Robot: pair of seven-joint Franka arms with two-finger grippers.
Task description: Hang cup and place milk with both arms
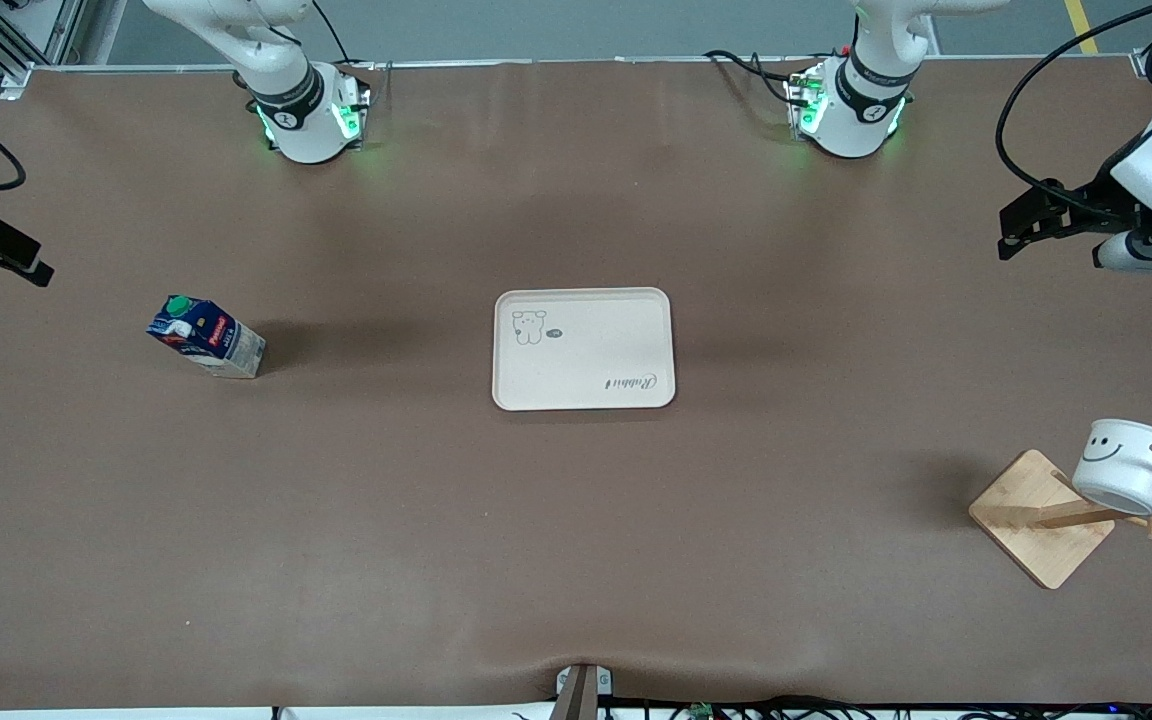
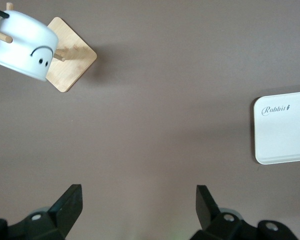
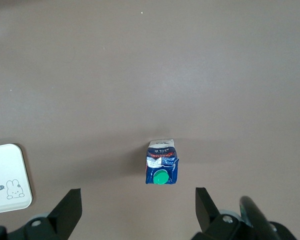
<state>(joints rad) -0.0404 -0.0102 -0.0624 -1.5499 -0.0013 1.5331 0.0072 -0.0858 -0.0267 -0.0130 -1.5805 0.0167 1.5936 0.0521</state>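
White and smiling, the cup [image 1: 1126, 465] hangs by its black handle on a peg of the wooden rack [image 1: 1041, 518], below my left gripper [image 2: 139, 200], which hovers with fingers spread wide and empty over bare table at my left arm's end. My right gripper [image 3: 138, 202] hovers just as wide apart and empty, the milk [image 3: 162, 163] standing upright on the table almost beneath it. Between my two grippers lies the tray [image 1: 583, 348], bare, with neither gripper over it.
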